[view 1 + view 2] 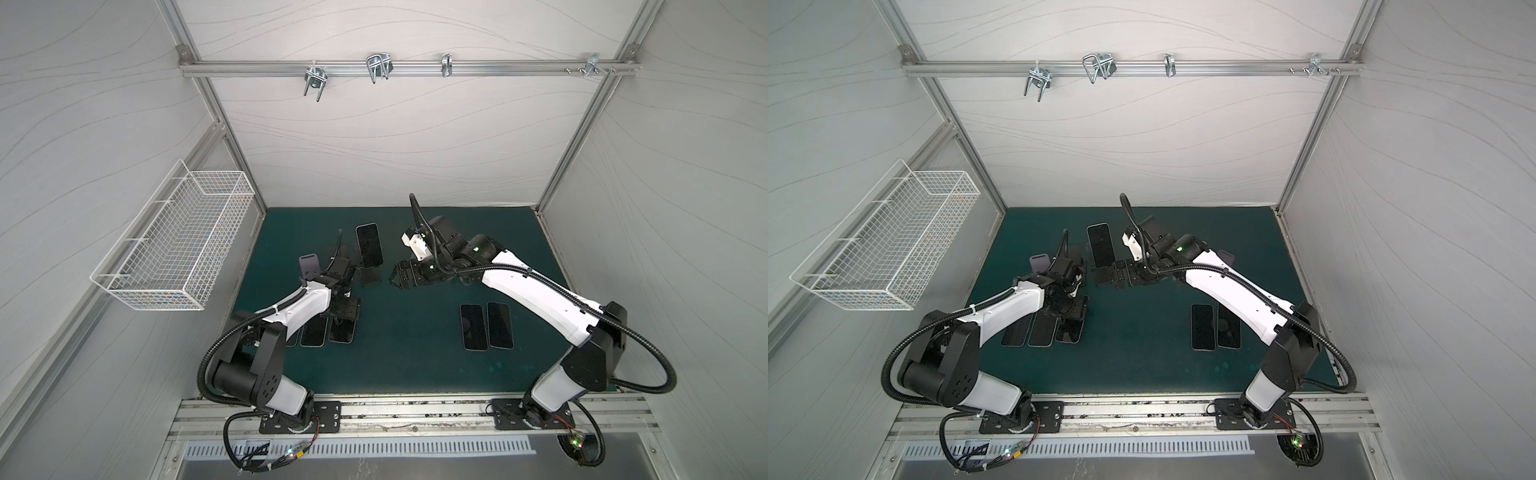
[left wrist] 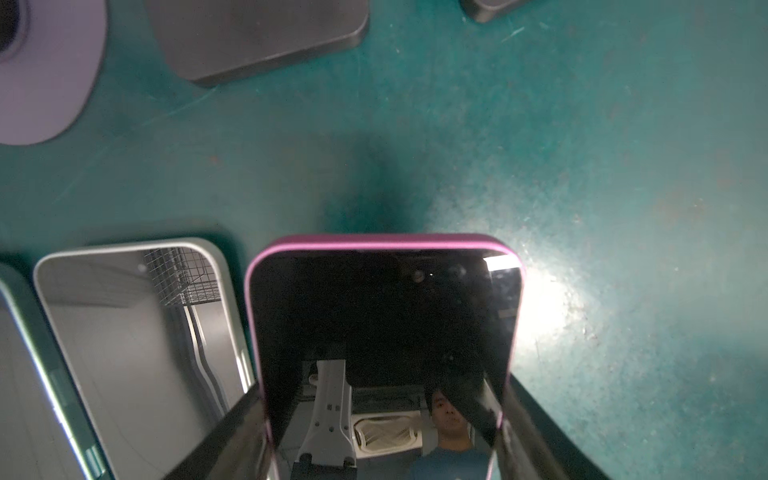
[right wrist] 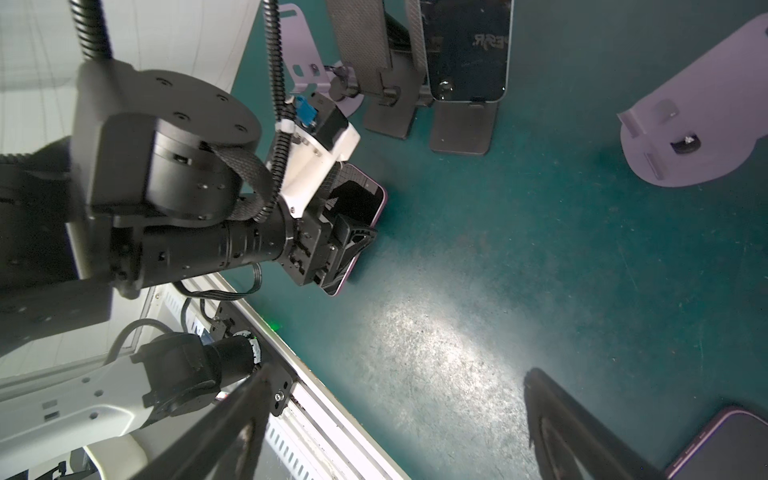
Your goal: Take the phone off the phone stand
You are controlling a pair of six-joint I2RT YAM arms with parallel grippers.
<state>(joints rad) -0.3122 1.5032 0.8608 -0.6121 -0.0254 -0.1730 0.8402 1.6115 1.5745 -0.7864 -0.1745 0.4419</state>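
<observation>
Teal mat (image 2: 582,145); pink phone (image 2: 382,332) rim wrist-only

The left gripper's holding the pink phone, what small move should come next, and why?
Probably ease the pink phone down flat onto the mat for release: the left gripper has its fingers clamped on the phone's edges close to the mat, beside a silver phone already lying flat. Whether it touches down yet is unclear.

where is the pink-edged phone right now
The pink-edged phone sits in the left gripper, left of centre in both top views, beside a silver-edged phone lying flat on the green mat.
</observation>
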